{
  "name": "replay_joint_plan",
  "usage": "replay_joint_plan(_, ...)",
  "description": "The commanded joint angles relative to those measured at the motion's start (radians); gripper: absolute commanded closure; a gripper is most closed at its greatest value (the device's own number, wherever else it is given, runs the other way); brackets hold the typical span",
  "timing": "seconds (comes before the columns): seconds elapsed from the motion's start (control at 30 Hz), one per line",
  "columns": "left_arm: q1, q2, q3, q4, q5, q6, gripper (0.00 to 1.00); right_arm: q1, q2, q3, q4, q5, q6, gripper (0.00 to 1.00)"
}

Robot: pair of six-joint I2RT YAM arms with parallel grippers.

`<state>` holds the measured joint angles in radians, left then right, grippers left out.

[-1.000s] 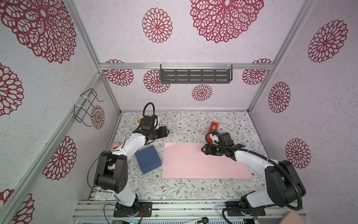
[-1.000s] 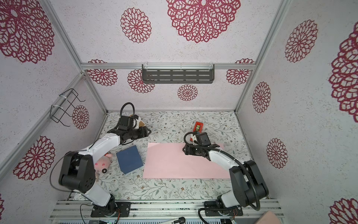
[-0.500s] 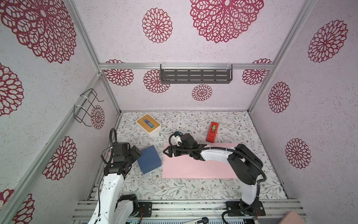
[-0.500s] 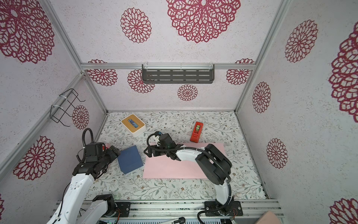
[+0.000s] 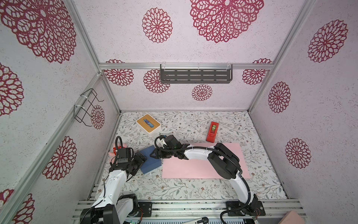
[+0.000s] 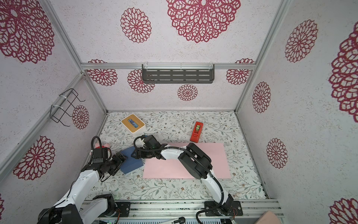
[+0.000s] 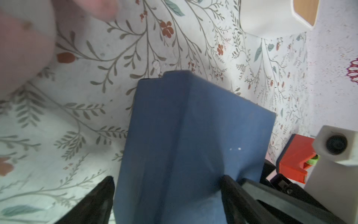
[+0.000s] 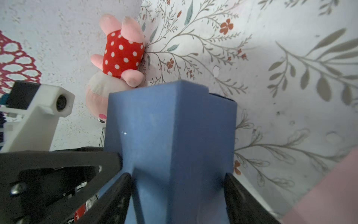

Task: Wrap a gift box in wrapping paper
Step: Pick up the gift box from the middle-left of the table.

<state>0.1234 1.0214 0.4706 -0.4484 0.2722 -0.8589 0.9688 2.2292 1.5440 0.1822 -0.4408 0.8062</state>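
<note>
The navy-blue gift box (image 5: pixel 152 163) (image 6: pixel 131 163) rests on the floral table, just left of the pink wrapping paper (image 5: pixel 193 166) (image 6: pixel 168 168), which lies flat. My left gripper (image 5: pixel 142 158) (image 7: pixel 167 186) straddles the box's left corner, one finger on a face and the other at the neighbouring face's edge. My right gripper (image 5: pixel 155 154) (image 8: pixel 178 180) straddles the opposite corner. Its fingers (image 8: pixel 126 184) are closing on both faces. A strip of the paper (image 8: pixel 329 194) shows in the right wrist view.
A white tissue box with a wooden top (image 5: pixel 148 123) sits at the back left. A red tape dispenser (image 5: pixel 212 131) lies behind the paper. A pink plush toy in a red dotted dress (image 8: pixel 120 56) lies against the left wall, just left of the gift box.
My left arm has swung from the back of the table to the box's left corner. My right arm has crossed the paper leftward and is closing on the box's other corner.
</note>
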Motion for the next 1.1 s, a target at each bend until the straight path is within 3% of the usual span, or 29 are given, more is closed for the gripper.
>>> replay_joint_plan(0.0,0.004,0.015,-0.035,0.108,0.067,-0.017,0.18,0.005,-0.003,0.047,-0.027,-0.05,0.017,0.29)
replay_joint_plan(0.13,-0.003,0.005,-0.059,0.24,0.163,-0.025,0.23,0.005,0.0,0.061,0.031,-0.104,0.054,0.33)
replay_joint_plan(0.57,-0.083,-0.049,0.0,0.24,0.162,-0.041,0.26,0.013,-0.102,0.023,0.082,-0.109,0.092,0.38)
replay_joint_plan(0.83,-0.258,0.007,0.055,0.277,0.084,-0.066,0.26,0.009,-0.237,-0.12,0.054,-0.044,0.059,0.38)
replay_joint_plan(1.07,-0.468,0.132,0.127,0.375,-0.002,-0.133,0.27,-0.029,-0.443,-0.364,0.044,0.032,0.062,0.39)
